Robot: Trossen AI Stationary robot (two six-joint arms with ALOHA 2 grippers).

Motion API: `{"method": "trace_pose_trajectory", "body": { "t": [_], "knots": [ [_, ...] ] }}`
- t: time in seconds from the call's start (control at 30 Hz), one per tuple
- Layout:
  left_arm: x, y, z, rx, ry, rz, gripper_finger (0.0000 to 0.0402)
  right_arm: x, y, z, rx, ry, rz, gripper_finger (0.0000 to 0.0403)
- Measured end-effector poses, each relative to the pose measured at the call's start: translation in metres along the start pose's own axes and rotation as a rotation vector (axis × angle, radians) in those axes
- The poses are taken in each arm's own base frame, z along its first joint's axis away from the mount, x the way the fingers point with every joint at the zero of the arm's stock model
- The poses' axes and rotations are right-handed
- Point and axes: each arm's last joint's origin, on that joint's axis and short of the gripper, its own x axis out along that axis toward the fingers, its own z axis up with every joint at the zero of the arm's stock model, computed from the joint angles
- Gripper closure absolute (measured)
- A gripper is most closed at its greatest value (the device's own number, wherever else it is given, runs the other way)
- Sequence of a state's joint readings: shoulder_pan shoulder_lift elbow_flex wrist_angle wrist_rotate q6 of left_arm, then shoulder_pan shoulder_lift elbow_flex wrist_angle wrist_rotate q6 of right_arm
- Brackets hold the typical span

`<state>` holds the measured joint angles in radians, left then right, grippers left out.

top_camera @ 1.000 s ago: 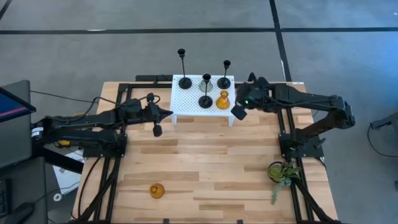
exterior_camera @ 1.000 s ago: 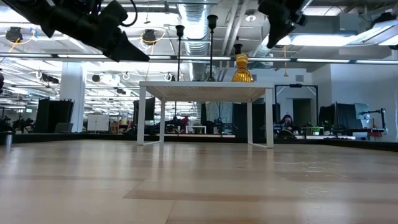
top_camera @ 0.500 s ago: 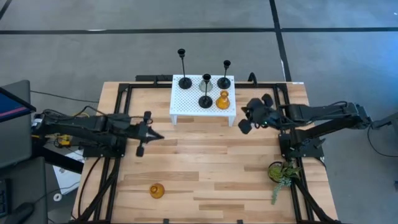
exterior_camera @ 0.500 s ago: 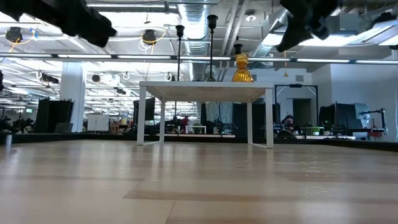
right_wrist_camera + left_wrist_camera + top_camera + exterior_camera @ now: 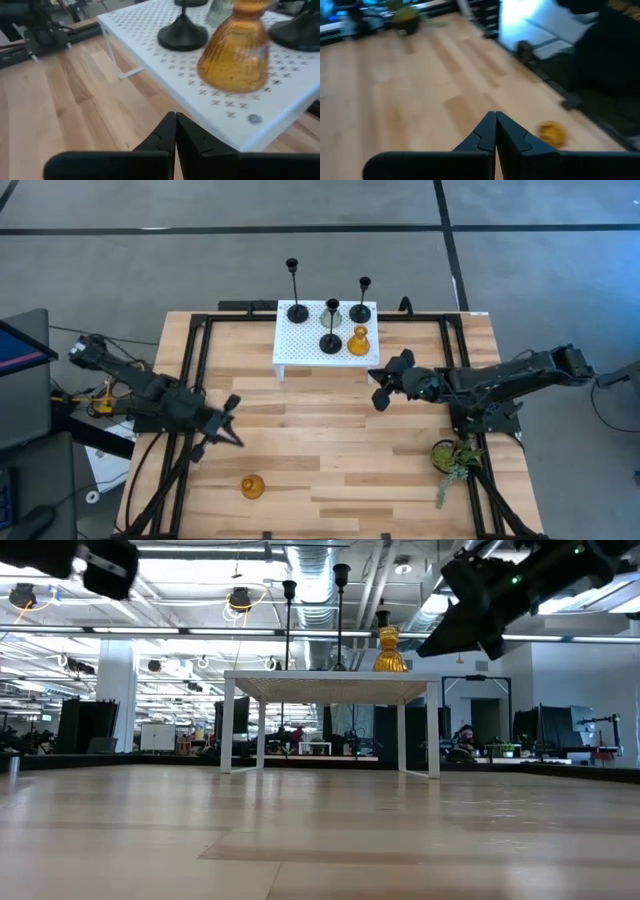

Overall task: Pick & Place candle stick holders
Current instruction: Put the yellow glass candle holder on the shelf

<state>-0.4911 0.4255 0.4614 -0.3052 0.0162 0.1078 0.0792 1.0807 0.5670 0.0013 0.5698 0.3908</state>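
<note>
Two arms over the wooden counter (image 5: 330, 450), both empty. Largest item on it: white perforated stand (image 5: 300, 345), just ahead of the right end effector (image 5: 380, 398), whose fingers are pressed together on nothing. On the stand: tall black holder (image 5: 296, 308), shorter black holder (image 5: 361, 310), squat black holder (image 5: 330, 342), clear glass holder (image 5: 332, 310), amber holder (image 5: 358, 342). One stray amber holder (image 5: 252, 486) lies on the bare counter, near and just beyond the left end effector (image 5: 233, 438), also closed to a point, empty.

Step in hand, as I judge it: fetch the stray amber holder. To do it well the left fingers must part before descending, straddle the glass squarely, and close gently; ribbed glass may slip or roll.

View notes: left wrist view shows the stray holder (image 5: 552, 133) off to one side of the finger line, so realign first. Right wrist view shows the ribbing on the stand's amber holder (image 5: 239, 55); overhead cannot. Low view hides the stray holder entirely.
</note>
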Motion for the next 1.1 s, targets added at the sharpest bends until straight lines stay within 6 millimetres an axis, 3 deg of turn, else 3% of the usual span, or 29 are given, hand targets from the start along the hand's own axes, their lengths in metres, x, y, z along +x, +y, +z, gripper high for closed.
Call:
{"method": "trace_pose_trajectory", "body": {
  "t": [0.3, 0.57, 0.8, 0.9, 1.0, 1.1],
  "knots": [
    [0.010, -0.027, -0.001, -0.009, 0.051, -0.047, 0.0398, 0.016, 0.008, -0.007, 0.010, -0.010, 0.005, 0.0402],
    [0.028, -0.052, -0.011, 0.090, 0.171, -0.066, 0.0398, 0.017, 0.009, -0.008, 0.006, -0.005, 0.006, 0.0402],
    [0.033, -0.057, -0.014, 0.114, 0.200, -0.076, 0.0398, 0.017, 0.009, -0.008, 0.010, -0.008, 0.007, 0.0402],
    [0.032, -0.056, -0.025, 0.119, 0.188, -0.077, 0.0398, 0.017, 0.009, -0.008, 0.010, -0.009, 0.007, 0.0402],
    [0.031, -0.056, -0.038, 0.114, 0.118, -0.079, 0.0397, 0.017, 0.009, -0.007, 0.011, -0.009, 0.008, 0.0402],
    [0.027, -0.055, -0.036, 0.090, 0.012, -0.117, 0.0397, 0.017, 0.009, -0.008, 0.018, -0.006, 0.016, 0.0402]
  ]
}}
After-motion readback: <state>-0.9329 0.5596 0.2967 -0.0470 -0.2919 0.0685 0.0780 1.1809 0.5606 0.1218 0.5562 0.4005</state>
